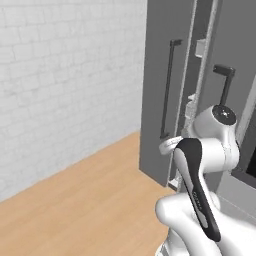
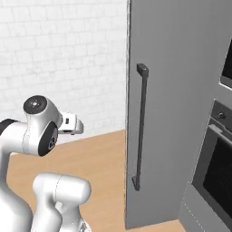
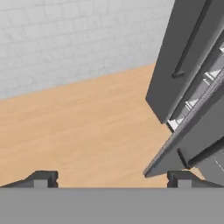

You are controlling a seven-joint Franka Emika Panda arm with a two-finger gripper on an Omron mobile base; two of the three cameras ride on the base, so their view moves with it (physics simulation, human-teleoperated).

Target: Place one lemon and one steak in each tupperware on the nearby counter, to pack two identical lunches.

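I see no lemon, steak, tupperware or counter from here, so I cannot say where they lie. I judge the food sits inside the tall grey fridge [image 1: 167, 95] ahead, whose near door already stands wide open, with pale shelf edges [image 3: 199, 94] showing in the gap at 3 o'clock of the hand view.

My gripper [image 3: 109, 180] hangs empty with its fingertips [image 3: 43, 179] spread wide, aimed down at the wooden floor [image 3: 83, 127] just before the door's lower corner. I reckon this is the fetching step at its start: nothing is packed yet. The next move calls for driving my base round the open door to face the shelves, then reaching onto a shelf.

Room is generous toward 9 o'clock, where bare floor runs to the white brick wall [image 1: 65, 75]. At 3 o'clock it is tight: the fridge face, a second handle [image 1: 225, 82] and the dark oven [image 2: 217, 167] crowd close.
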